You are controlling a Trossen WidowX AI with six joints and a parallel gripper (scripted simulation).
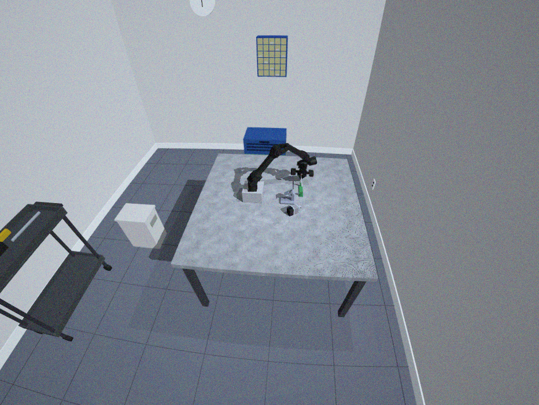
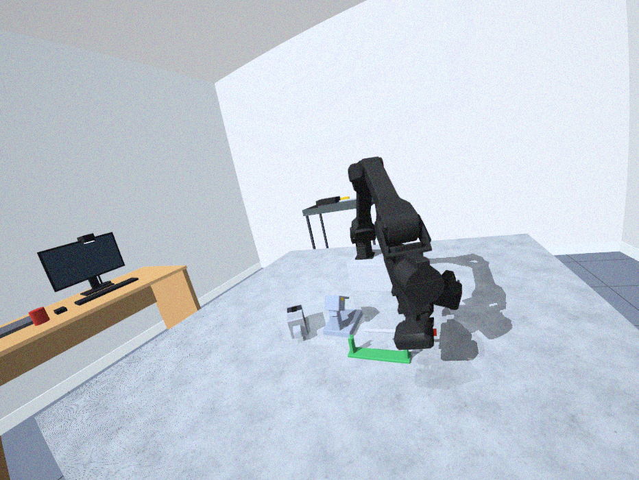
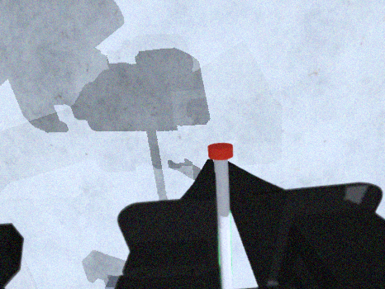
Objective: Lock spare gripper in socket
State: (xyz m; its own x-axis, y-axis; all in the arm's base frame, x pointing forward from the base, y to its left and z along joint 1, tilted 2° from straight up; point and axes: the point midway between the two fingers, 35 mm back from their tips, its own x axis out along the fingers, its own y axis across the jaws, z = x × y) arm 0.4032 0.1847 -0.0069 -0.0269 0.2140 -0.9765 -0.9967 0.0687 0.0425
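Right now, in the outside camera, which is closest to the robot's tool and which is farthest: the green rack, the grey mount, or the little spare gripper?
1. Green rack, just below the tool.
2. Grey mount, farther left.
3. Spare gripper, farthest left.

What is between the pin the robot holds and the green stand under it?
Nothing visible. The gripper is shut on the pin, which hangs level just above the green stand; only air shows between them.

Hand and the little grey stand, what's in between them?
The white pin, gripped in the hand, pokes out toward the grey stand, just above the green rack. The exterior view shows it best.
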